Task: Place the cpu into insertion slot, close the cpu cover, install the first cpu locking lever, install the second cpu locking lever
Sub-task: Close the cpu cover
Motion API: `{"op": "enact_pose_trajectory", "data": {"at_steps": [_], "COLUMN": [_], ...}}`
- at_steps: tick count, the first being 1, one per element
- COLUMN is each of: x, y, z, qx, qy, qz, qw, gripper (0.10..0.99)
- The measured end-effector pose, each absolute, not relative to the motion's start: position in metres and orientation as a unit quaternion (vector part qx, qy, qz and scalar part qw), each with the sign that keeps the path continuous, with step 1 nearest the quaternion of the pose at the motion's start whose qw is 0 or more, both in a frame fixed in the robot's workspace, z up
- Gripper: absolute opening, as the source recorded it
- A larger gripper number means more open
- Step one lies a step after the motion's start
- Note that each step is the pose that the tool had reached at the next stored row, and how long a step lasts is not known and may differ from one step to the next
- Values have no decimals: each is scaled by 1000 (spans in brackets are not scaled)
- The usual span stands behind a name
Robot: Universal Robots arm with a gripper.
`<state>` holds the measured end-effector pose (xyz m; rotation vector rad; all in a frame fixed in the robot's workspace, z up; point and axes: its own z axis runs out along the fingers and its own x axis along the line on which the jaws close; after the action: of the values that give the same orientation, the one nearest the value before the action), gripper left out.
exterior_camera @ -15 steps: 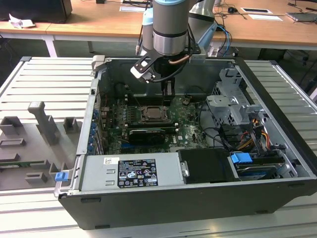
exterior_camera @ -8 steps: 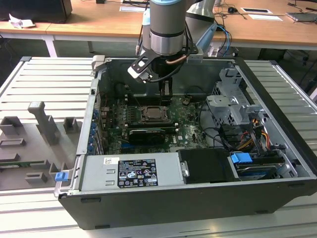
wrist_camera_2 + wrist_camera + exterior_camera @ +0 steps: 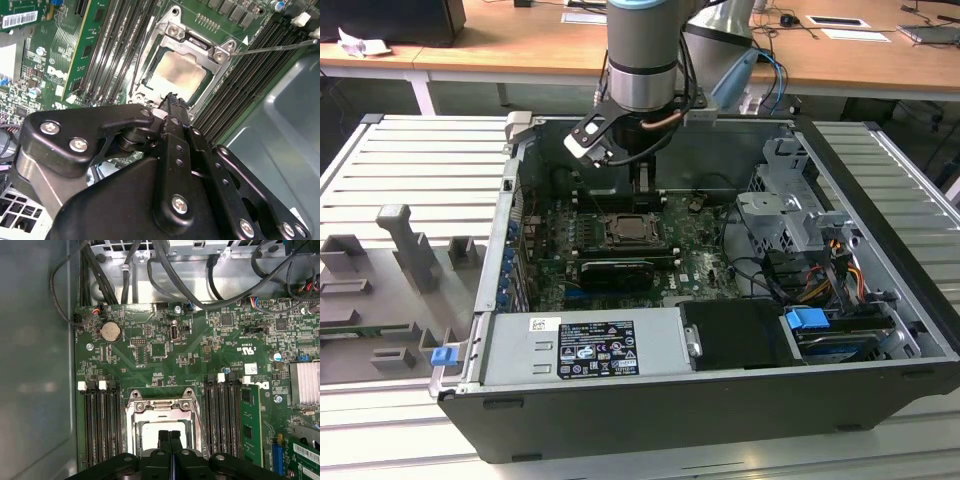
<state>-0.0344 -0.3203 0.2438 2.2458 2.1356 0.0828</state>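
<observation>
Your gripper (image 3: 170, 434), jaws clenched empty, sits over the cpu cover (image 3: 161, 407), seemingly closed on the cpu (image 3: 150, 432); locking lever (image 3: 280, 47) free, needs hooking.

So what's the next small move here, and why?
Probably swing over to the lever and press it down: the cpu already sits under the closed cover, that lever looks unlatched, sticking out across the memory slots, and the gripper, jaws shut, is over the cover's edge.
</observation>
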Motion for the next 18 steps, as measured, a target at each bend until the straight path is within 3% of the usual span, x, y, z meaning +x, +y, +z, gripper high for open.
{"op": "enact_pose_trajectory", "data": {"at_steps": [18], "x": [-54], "y": [-320], "z": [244], "qx": [724], "qy": [689], "qz": [27], "qw": [21], "gripper": [106]}}
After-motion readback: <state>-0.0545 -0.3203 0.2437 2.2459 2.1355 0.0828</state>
